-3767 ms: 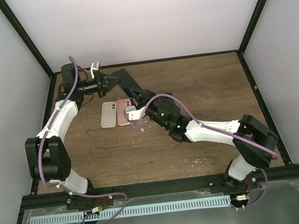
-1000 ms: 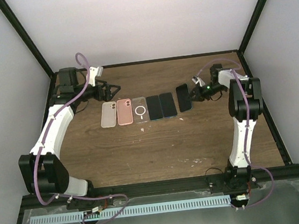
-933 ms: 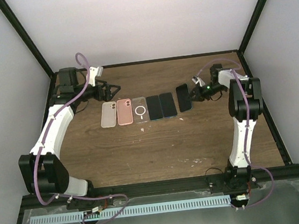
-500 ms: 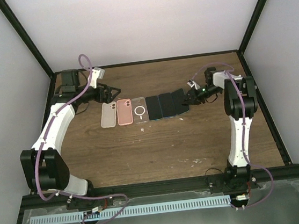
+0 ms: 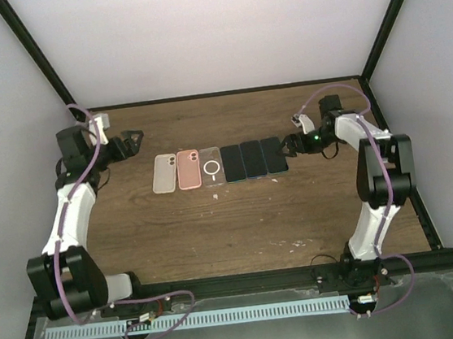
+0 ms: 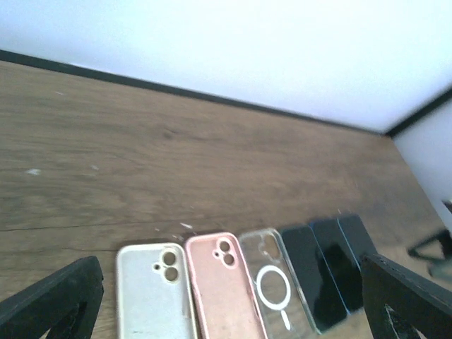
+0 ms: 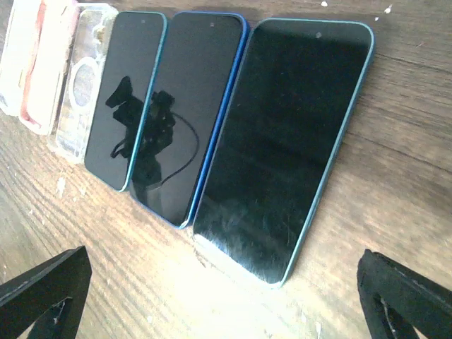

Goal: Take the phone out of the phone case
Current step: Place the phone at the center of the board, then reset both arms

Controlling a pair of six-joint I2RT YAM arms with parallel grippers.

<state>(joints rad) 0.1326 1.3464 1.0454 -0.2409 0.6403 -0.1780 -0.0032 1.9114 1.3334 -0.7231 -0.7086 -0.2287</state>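
Three empty phone cases lie in a row on the table: a white case (image 5: 162,174) (image 6: 154,293), a pink case (image 5: 188,169) (image 6: 224,286) and a clear case (image 5: 212,166) (image 6: 274,282) with a white ring. To their right, three dark phones lie flat, screens up: a teal-edged phone (image 5: 233,162) (image 7: 127,95), a blue-edged phone (image 5: 253,158) (image 7: 187,106) and a second teal-edged phone (image 5: 273,154) (image 7: 282,141). My right gripper (image 5: 287,146) (image 7: 224,293) is open just right of that last phone, holding nothing. At the far left, my left gripper (image 5: 133,139) (image 6: 229,307) is open and empty, apart from the cases.
The wooden table (image 5: 240,217) is bounded by a black frame and white walls. A few white specks lie near the front middle of the wood.
My right gripper has opened and let go of the third phone, which now lies flat beside the other two. The left arm has drawn back to the left, away from the cases.
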